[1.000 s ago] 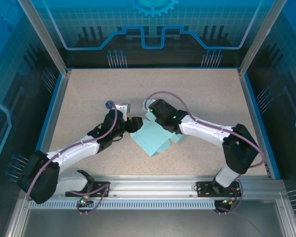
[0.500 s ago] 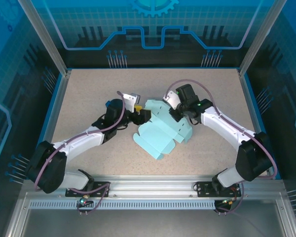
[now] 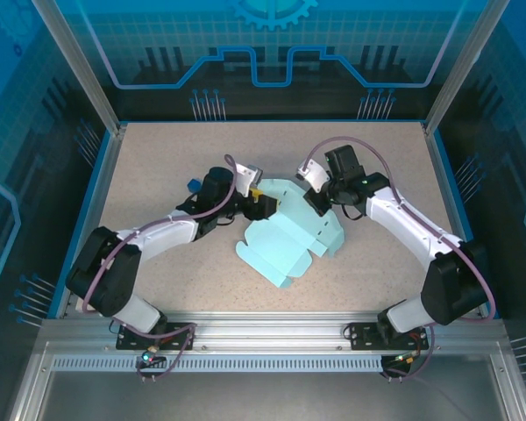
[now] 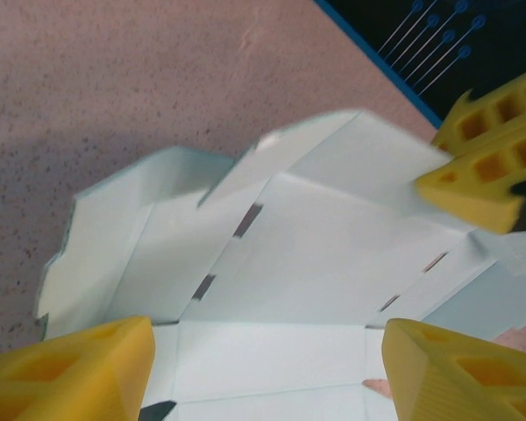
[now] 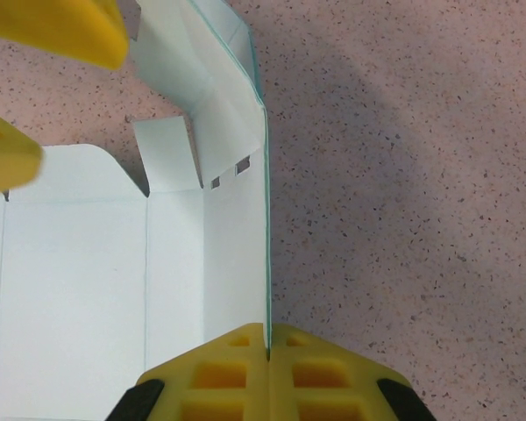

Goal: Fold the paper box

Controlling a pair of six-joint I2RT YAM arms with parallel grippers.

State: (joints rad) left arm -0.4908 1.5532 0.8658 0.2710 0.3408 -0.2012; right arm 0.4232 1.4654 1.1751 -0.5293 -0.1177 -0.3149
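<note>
Pale-blue paper box (image 3: 287, 239) edge nipped in R jaws

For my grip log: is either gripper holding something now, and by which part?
The right gripper pinches the paper box by the outer edge of a side panel. The left gripper is open and holds nothing.
</note>
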